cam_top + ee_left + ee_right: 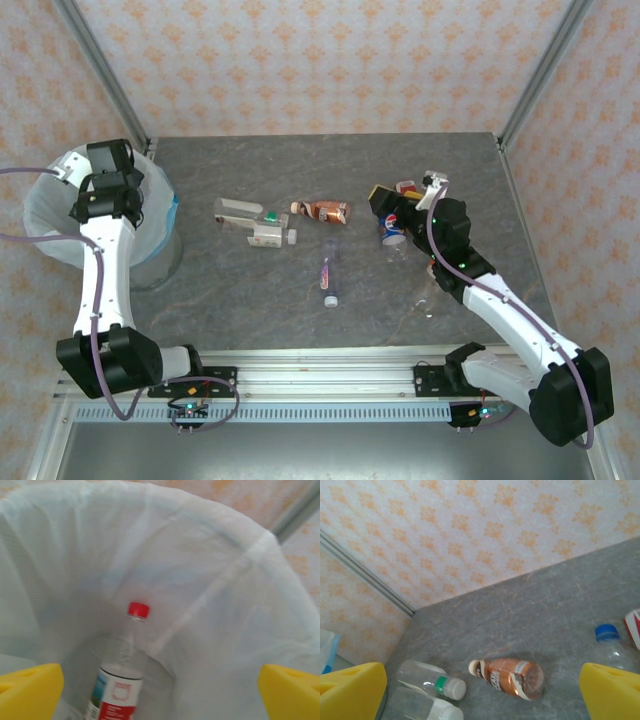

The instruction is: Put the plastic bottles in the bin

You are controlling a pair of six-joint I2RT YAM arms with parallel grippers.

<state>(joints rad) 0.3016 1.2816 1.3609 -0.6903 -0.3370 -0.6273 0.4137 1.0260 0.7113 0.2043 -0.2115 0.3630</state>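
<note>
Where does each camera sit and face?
Top external: above and behind the bases, looking down on the table; both arms show.
Left wrist: over the bin, looking down into it at a red-capped bottle; left tool's fingertips show.
Right wrist: over the table, facing the far wall; right tool's fingertips show.
Shared: top and right wrist both see the brown bottle.

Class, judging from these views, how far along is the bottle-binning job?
Done: one red-capped bottle lies inside the bin. In hand: nothing; the left gripper hangs open above the bin, the right gripper open by the Pepsi bottle. Left: the brown bottle, green-capped bottle and others on the table.
</note>
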